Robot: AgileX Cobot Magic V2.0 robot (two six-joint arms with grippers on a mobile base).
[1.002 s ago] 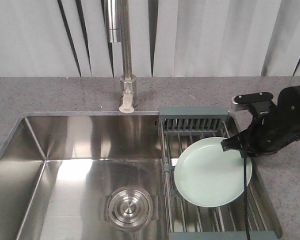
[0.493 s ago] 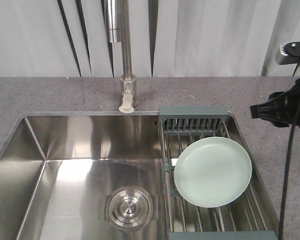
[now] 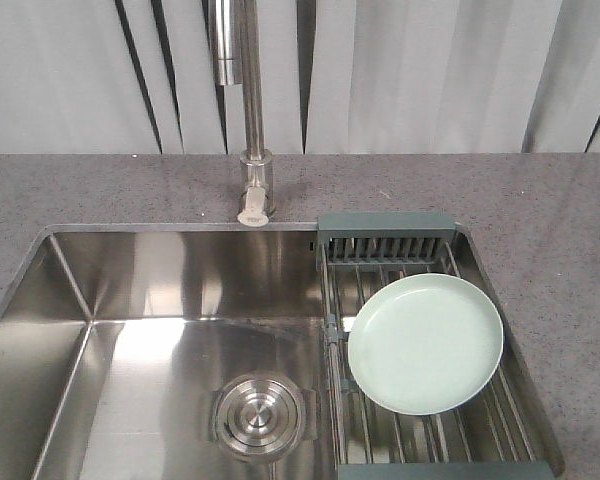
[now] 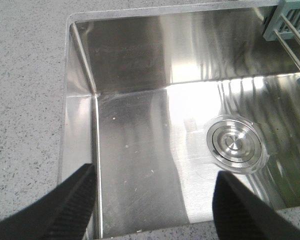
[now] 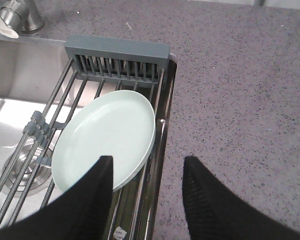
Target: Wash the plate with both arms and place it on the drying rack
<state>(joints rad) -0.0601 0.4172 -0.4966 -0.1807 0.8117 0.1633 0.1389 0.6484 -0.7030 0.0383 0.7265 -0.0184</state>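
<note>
Right gripper [image 5: 145, 200] noted with jaws apart, empty, above the rack's near right corner and the counter edge. Left gripper [image 4: 150, 205] likewise spread and empty, over the stainless steel sink basin [image 4: 140, 145].

Front view: round pale mint-green plate [image 3: 426, 343] lying flat on the grey-green metal-rod drying rack [image 3: 385, 225], right of the round steel drain [image 3: 260, 415]. Chrome tap [image 3: 250, 110] at far centre. Neither gripper identifiable here.

Left wrist view: basin bare apart from the drain; rack corner at far right.

Right wrist view: plate resting across the rods, near the slotted end section, clear of both fingers [image 5: 87, 200].

Judgement: placement appears complete. Recommended: withdraw upward and rightward, avoiding the plate rim and rack frame.
</note>
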